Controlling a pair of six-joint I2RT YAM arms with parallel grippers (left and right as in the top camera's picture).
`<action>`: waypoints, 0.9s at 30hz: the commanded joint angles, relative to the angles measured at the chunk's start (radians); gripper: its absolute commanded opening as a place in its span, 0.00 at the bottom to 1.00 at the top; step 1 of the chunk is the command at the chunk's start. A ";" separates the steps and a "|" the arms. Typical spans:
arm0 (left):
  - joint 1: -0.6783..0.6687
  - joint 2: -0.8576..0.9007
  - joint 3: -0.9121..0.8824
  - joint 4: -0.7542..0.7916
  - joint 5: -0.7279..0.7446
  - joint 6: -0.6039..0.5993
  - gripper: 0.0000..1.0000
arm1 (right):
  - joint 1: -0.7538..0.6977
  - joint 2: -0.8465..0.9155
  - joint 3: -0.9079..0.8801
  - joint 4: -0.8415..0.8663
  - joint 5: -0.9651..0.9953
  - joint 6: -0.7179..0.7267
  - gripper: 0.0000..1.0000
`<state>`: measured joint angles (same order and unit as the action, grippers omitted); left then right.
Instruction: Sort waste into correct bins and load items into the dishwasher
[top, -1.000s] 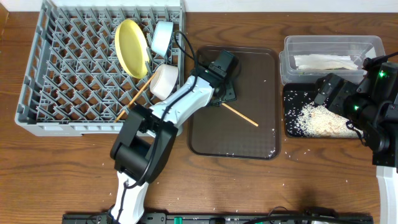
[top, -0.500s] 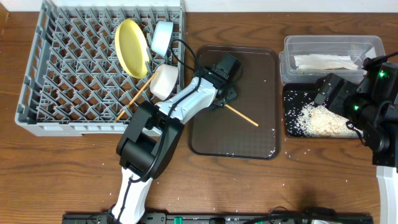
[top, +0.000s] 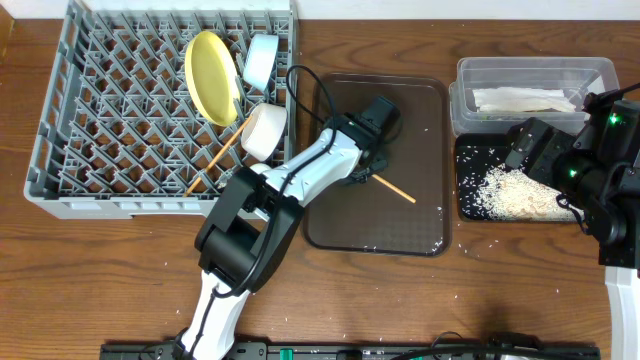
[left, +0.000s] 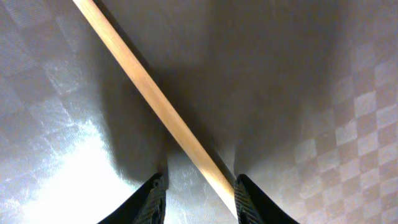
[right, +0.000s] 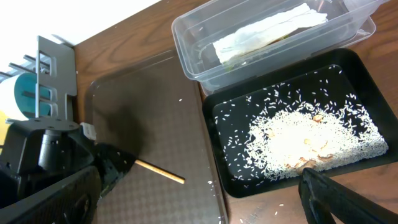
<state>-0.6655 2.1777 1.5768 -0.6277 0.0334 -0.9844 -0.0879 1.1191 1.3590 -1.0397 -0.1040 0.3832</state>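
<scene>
Left end effector straddles chopstick well inside tray rim.

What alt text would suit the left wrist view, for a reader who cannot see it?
Close-up: a thin wooden chopstick lies diagonally on the dark brown tray, running from upper left to lower right. The left gripper is open, its two dark fingertips showing at the bottom edge on either side of the chopstick's lower end.

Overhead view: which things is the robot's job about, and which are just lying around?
For the job: loose chopstick, left claw, grey dish rack, yellow plate, light blue bowl, paper wrapper, clear tub, rice, black tray.
Just lying about: brown serving tray, wooden table.
</scene>
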 joint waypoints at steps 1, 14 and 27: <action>-0.010 0.101 -0.031 -0.031 0.003 0.023 0.39 | -0.004 0.002 0.006 -0.001 0.002 0.009 0.99; -0.010 0.138 -0.031 -0.087 0.037 0.068 0.39 | -0.004 0.002 0.006 -0.002 0.002 0.009 0.99; -0.010 0.138 -0.032 -0.097 0.040 0.068 0.12 | -0.004 0.002 0.006 -0.002 0.002 0.009 0.99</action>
<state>-0.6678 2.1994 1.6104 -0.7078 0.0208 -0.9180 -0.0879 1.1191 1.3590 -1.0397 -0.1040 0.3828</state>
